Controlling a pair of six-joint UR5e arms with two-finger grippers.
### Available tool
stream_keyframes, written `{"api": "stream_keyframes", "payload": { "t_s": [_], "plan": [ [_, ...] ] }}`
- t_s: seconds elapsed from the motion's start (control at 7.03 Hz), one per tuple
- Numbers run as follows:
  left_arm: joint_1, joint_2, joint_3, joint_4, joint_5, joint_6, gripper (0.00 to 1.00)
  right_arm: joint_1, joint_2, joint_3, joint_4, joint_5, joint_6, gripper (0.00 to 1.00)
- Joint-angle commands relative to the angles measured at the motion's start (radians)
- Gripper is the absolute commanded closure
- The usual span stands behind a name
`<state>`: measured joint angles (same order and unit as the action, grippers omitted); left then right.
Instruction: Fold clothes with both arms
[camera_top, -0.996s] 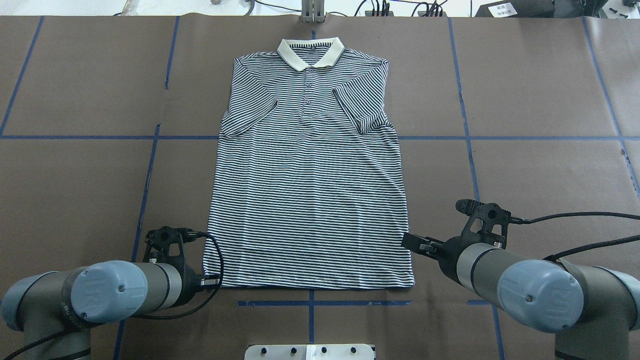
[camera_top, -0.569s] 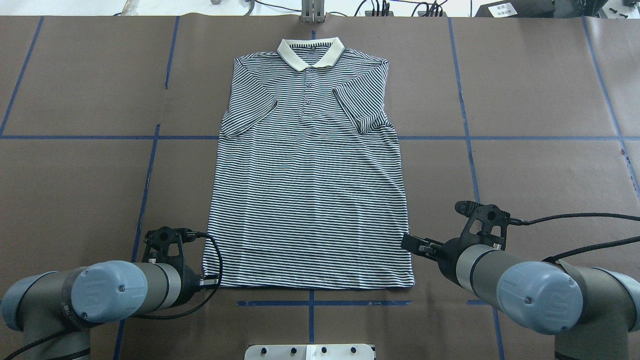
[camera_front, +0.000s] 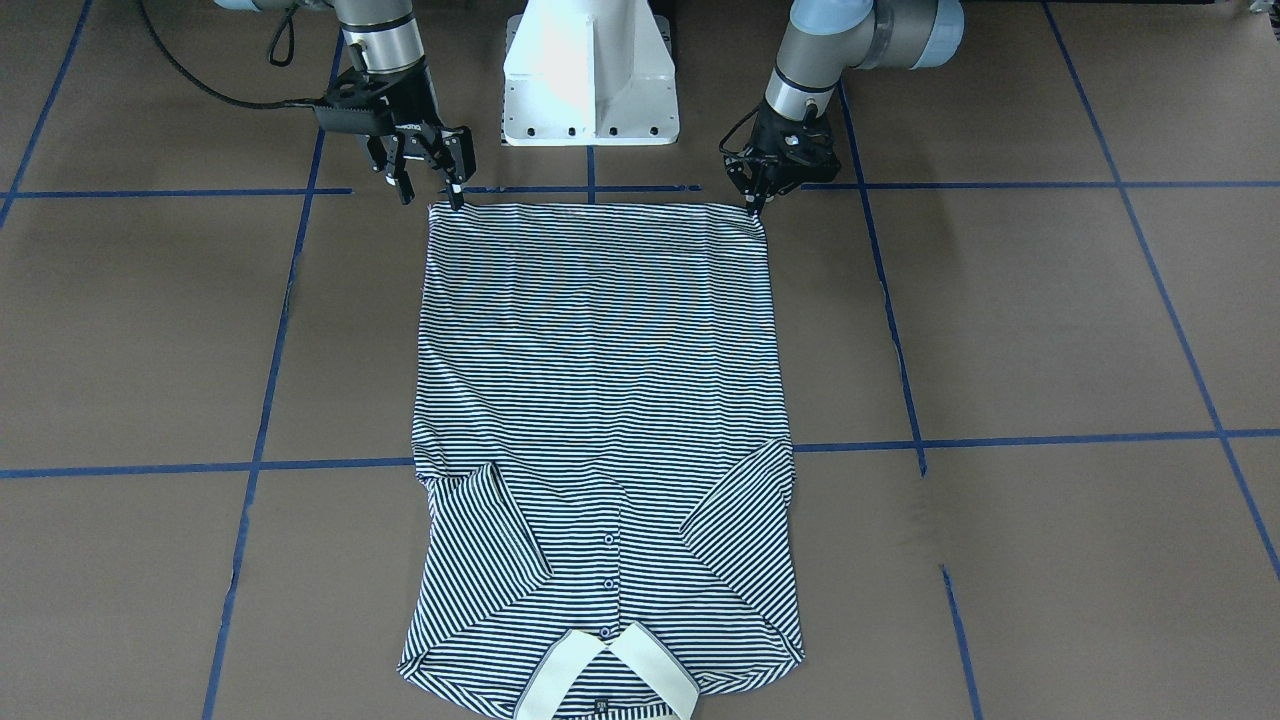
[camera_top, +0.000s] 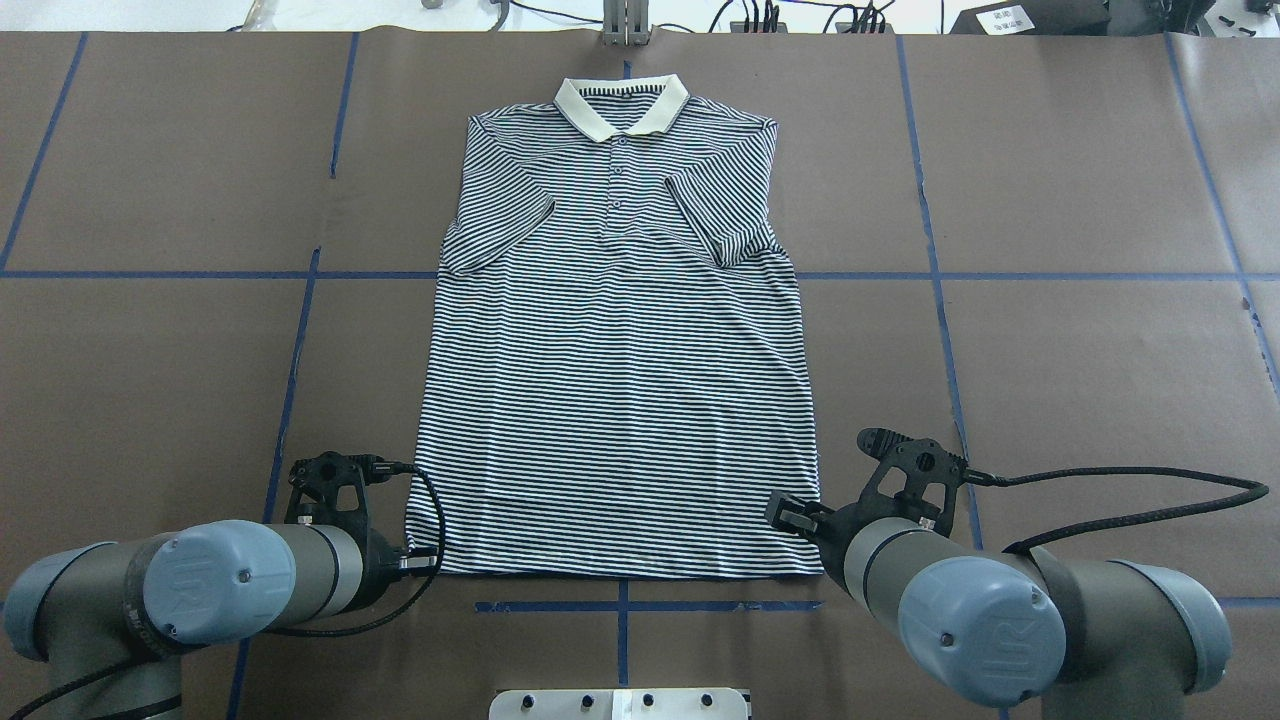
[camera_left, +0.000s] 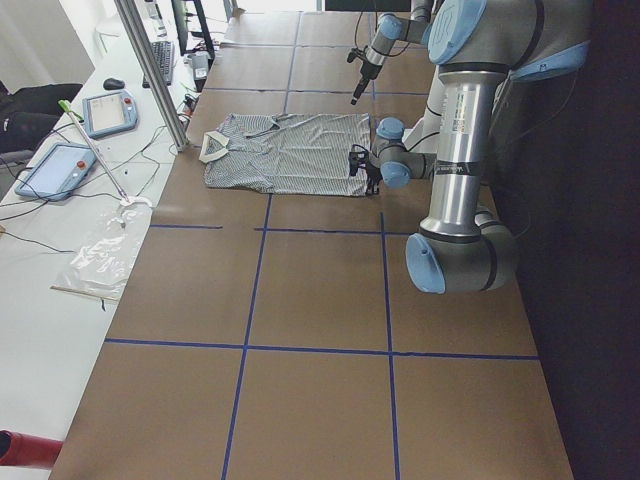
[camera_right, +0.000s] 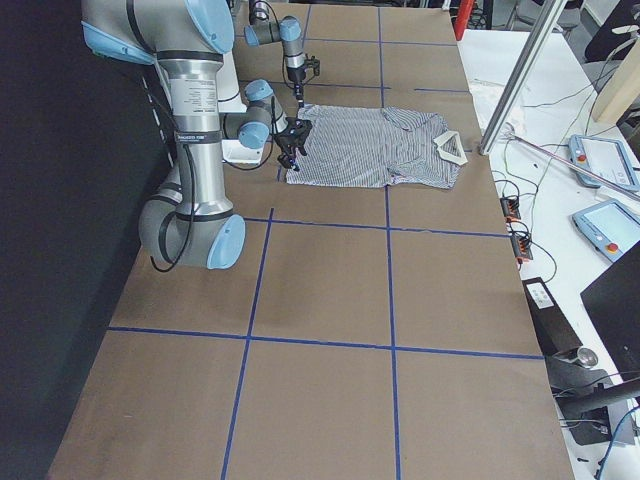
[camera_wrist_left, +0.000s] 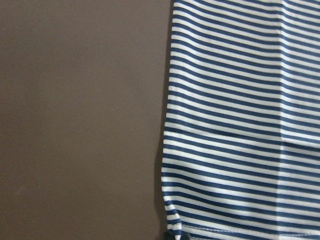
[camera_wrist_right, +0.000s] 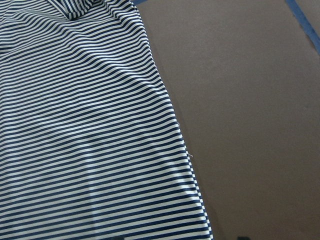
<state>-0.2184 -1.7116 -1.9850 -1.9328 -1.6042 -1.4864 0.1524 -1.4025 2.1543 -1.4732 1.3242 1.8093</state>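
Note:
The striped polo shirt (camera_top: 620, 380) lies flat and face up on the brown table, with its cream collar (camera_top: 622, 105) far from the robot and both sleeves folded in. It also shows in the front view (camera_front: 600, 380). My left gripper (camera_front: 752, 203) is down at the hem's left corner with its fingers together on the cloth; in the overhead view it (camera_top: 425, 563) sits at that corner. My right gripper (camera_front: 430, 190) is open, low over the hem's right corner (camera_front: 436, 208). Both wrist views show only the shirt's edge (camera_wrist_left: 240, 125) (camera_wrist_right: 85, 125) and the table.
The white pedestal base (camera_front: 590, 70) stands just behind the hem. Blue tape lines (camera_top: 620, 606) cross the brown table cover. A metal post (camera_top: 625, 25) stands at the far edge behind the collar. Tablets (camera_left: 105, 110) and cables lie on a side table.
My right arm has swung inward and back toward the robot, bringing its open gripper from beside the shirt to the hem's right corner. The left arm and the shirt have not moved.

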Motion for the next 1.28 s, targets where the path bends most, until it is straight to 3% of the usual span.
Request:
{"api": "stream_keyframes", "payload": {
  "t_s": [0.0,0.57,0.71,1.0,1.14],
  "plan": [
    [-0.001,-0.002,0.0,0.0,0.01,0.0,1.0,-0.014,0.002,-0.001,-0.033,-0.003,0.013,0.21],
    [0.001,-0.028,-0.008,0.0,0.009,-0.005,1.0,-0.091,0.0,-0.048,-0.036,-0.094,0.082,0.23],
    [0.002,-0.031,-0.009,0.0,0.006,-0.005,1.0,-0.109,0.0,-0.079,-0.036,-0.139,0.085,0.27],
    [0.002,-0.039,-0.003,0.0,0.004,-0.005,1.0,-0.125,0.002,-0.091,-0.036,-0.157,0.094,0.44],
    [0.002,-0.039,-0.001,0.0,0.004,-0.005,1.0,-0.126,0.007,-0.096,-0.036,-0.155,0.093,0.44]
  ]
}}
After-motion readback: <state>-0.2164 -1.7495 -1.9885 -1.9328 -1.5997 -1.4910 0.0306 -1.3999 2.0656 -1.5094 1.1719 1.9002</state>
